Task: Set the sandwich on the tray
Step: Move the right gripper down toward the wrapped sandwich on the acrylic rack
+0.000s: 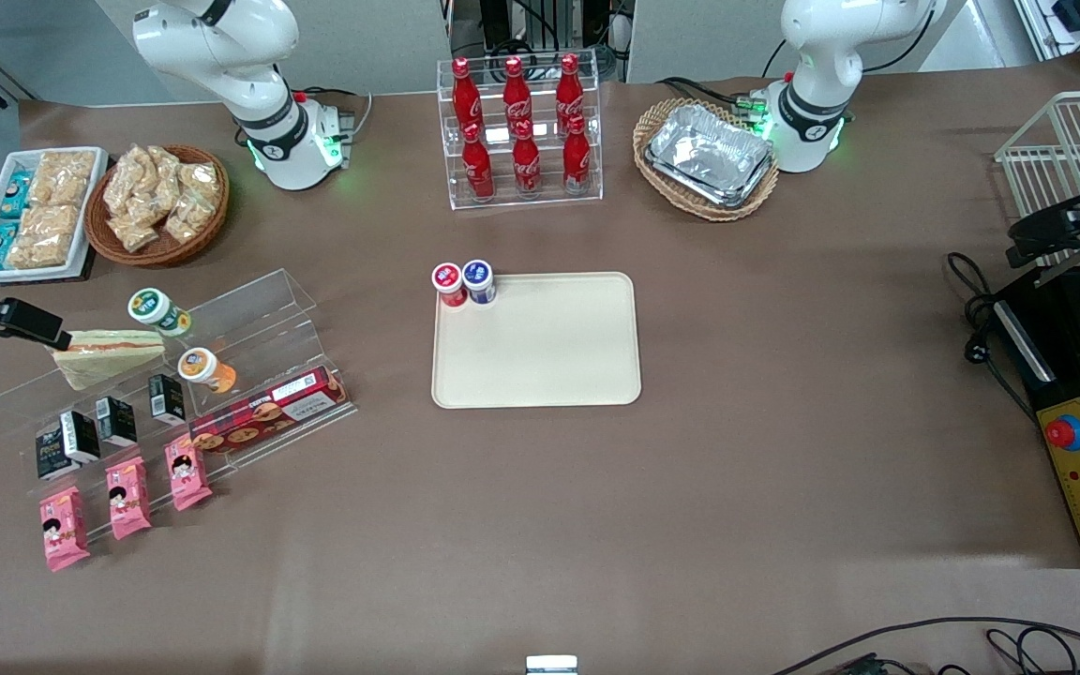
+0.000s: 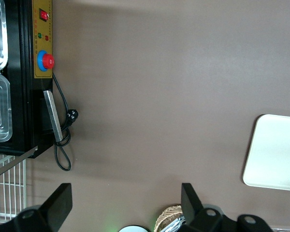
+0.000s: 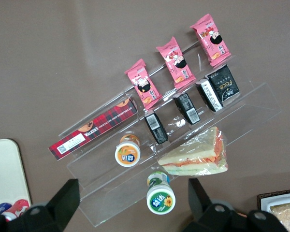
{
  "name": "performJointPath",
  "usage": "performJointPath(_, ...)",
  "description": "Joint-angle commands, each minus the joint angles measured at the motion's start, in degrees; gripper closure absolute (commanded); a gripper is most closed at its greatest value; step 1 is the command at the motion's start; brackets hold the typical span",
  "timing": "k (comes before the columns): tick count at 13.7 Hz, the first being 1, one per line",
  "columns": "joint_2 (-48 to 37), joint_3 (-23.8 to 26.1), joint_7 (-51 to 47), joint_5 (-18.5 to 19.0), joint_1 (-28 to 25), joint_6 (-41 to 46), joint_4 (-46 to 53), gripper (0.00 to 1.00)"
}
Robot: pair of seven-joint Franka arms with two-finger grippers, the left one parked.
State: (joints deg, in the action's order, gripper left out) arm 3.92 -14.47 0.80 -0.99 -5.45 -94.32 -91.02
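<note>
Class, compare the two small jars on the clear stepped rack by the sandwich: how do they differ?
The green-lidded jar sits on the rack's highest step beside the sandwich; the orange-lidded jar sits one step lower, nearer the front camera. Lid colour differs: green against orange. Both are small, round and upright. The gripper hovers open above them.

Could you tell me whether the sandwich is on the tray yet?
No. The sandwich lies on the clear display stand; the tray holds two small jars. The open gripper hovers above it.

Wrapped sandwich [image 3: 199, 155] flat on acrylic shelf; cream tray [image 1: 549, 361] mid-table.
</note>
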Motion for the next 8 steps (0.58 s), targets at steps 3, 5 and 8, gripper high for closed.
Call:
performJointPath(3,0.04,0.05,-0.71,-0.42,-0.09,0.11,0.93,0.00)
performJointPath(5,0.12,-0.04,-0.71,-0.59,0.26,0.37,0.84,0.00)
performJointPath(8,-0.22,-0.04,-2.80,-0.59,0.18,0.81,0.23,0.00)
